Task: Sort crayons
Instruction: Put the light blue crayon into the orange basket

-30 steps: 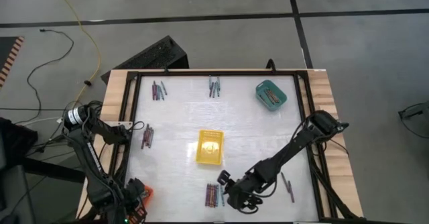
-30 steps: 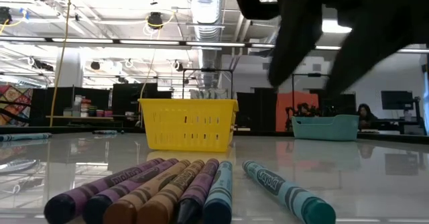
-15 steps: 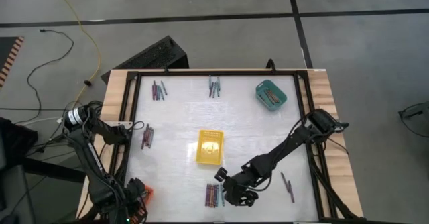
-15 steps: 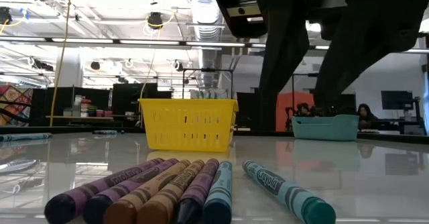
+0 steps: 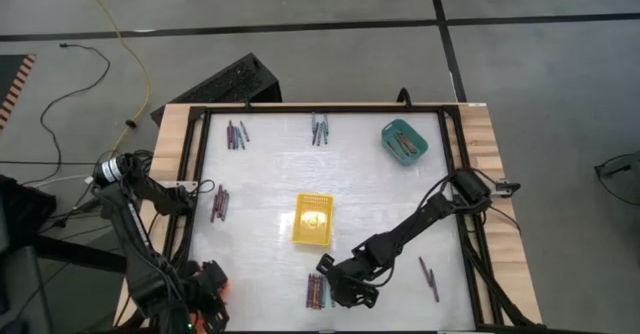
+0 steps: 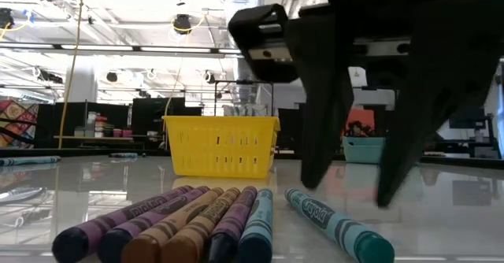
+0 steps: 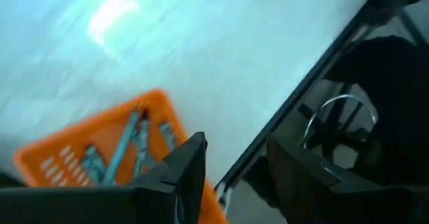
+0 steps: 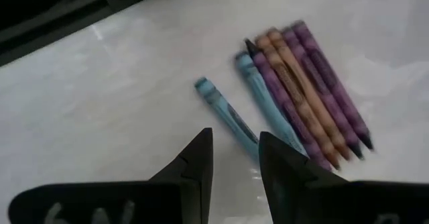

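We are seeing the right gripper [image 5: 338, 286] hanging low over the bench [image 5: 380, 204] near its front edge, just beside a row of crayons [image 5: 318, 291]; its fingers [image 6: 398, 129] are standing apart, clamped on nothing; in the right wrist view the two dark fingers [image 8: 194, 163] are bracketing a lone blue crayon [image 8: 226, 111] that is lying apart from the row of six [image 8: 305, 90], purple, tan and blue, side by side and touching; in the low view that lone crayon [image 6: 339, 225] is lying flat on the bench just right of the row [image 6: 189, 224], with the fingers just behind it, tips not touching it as far as we can tell.

We are seeing the left gripper [image 5: 205, 296] at the front left corner of the bench, inside the black frame; in the left wrist view its fingers [image 7: 184, 167] are standing apart with nothing between them, over an orange tray [image 7: 114, 147] that is holding several bluish crayons [image 7: 127, 140].

Other crayon groups are lying on the bench: one near the back left corner [image 5: 236, 134], one at the middle of the back edge [image 5: 320, 129], one by the left edge [image 5: 220, 204], a pair near the front right corner [image 5: 429, 277]; a yellow tray [image 5: 312, 220] is sitting mid-bench; a teal tray [image 5: 404, 141] with crayons inside is sitting near the back right corner.
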You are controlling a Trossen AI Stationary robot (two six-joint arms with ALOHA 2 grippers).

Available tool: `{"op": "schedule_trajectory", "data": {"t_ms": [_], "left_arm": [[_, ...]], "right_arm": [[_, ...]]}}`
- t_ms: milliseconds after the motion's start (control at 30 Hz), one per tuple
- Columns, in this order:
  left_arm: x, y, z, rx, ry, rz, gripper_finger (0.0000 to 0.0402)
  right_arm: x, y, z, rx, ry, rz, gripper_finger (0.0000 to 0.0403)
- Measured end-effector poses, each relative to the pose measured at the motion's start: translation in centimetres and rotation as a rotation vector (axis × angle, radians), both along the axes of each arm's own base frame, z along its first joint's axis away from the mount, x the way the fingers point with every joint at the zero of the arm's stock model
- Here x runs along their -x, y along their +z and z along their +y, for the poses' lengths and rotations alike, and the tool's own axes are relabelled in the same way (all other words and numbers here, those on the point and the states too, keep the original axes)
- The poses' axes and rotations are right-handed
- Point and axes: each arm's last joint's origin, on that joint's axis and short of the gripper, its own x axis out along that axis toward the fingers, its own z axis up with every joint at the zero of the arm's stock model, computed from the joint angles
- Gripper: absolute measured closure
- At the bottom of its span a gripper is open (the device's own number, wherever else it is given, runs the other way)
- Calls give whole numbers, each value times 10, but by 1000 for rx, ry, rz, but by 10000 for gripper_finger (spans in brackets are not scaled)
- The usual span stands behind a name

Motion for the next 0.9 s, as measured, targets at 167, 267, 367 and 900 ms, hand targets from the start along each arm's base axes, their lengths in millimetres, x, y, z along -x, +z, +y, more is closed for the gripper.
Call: {"op": "schedule_trajectory", "data": {"t_ms": [167, 267, 367, 900], "left_arm": [[-8, 9, 2, -42, -43, -71, 256], [-12, 11, 4, -64, -59, -92, 256], [-14, 11, 5, -85, -73, -108, 256], [-16, 12, 7, -166, -134, -164, 256]], "right_arm": [[-10, -2, 7, 28, 32, 41, 287], [-14, -6, 9, 68, 51, 100, 287], [-18, -9, 11, 86, 58, 142, 295], [-19, -16, 6, 75, -2, 258, 385]]}}
